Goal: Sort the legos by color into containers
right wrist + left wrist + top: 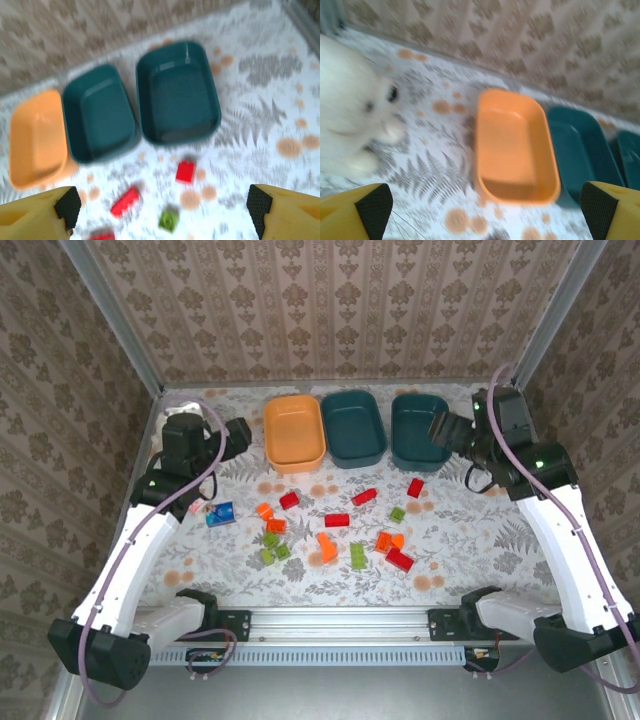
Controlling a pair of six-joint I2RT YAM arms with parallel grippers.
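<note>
Sorting yet to start on floral table [500,530]

An orange tray [294,433] and two teal trays [353,427] stood in a row at the far edge, likely one per colour, all empty. The left gripper [238,432] and right gripper [440,428] hovered at the row's ends, fingers spread wide, holding nothing. A white teddy bear [350,115] sat left of the orange tray. Red, orange and green legos [337,520] lay scattered across the table's middle, none in a tray.
</note>
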